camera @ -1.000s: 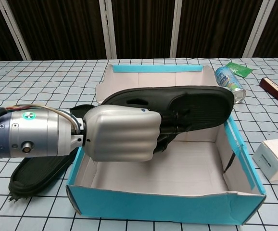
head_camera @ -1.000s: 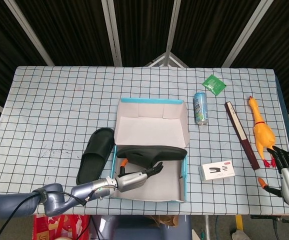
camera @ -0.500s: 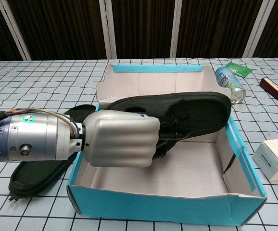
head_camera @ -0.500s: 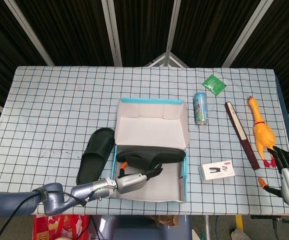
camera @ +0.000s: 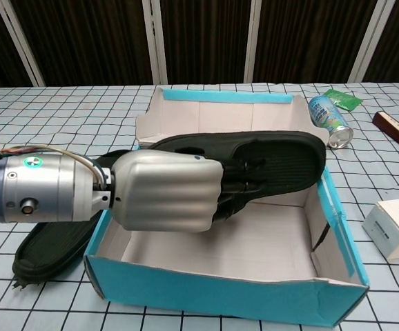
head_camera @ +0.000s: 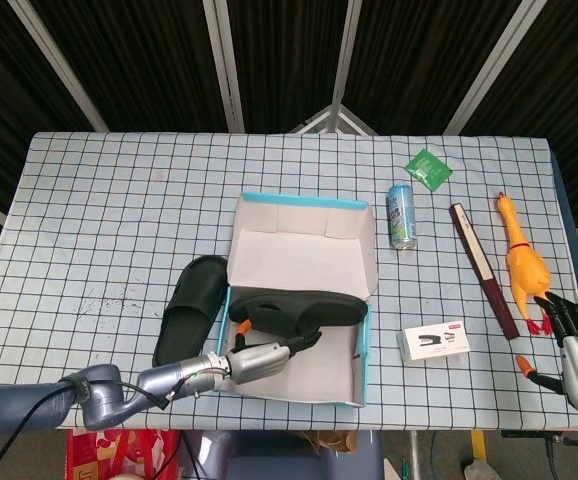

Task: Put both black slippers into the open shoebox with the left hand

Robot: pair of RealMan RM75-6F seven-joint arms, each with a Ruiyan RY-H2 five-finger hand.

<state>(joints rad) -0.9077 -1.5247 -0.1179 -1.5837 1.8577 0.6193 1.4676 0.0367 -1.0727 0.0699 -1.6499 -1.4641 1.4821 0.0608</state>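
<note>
While I looked down from the head view, my left hand [head_camera: 254, 358] held one black slipper [head_camera: 299, 308] over the open shoebox [head_camera: 304, 262]. The fingers [camera: 237, 186] were nearly straight and loose against the side of that slipper. In the chest view the slipper was tipped on its side, long across the box, with its toe end near the right wall, and I could not tell if it touched the bottom. The silver back of the left hand hung over the left wall of the box. The box had blue edges and stood in the middle of the checked desk [head_camera: 99, 210].

The other black slipper [head_camera: 190, 310] lay on the desk just beside the left side of the box, sole side down. My right hand [head_camera: 575, 335] sat far off at the right edge of the desk, with its dark fingers spread out and nothing in them.

Right of the box I saw a can [head_camera: 400, 215] on its side, a green packet [head_camera: 428, 168], a long dark stick [head_camera: 483, 269], a yellow rubber chicken [head_camera: 523, 260] and a small white box [head_camera: 435, 341]
</note>
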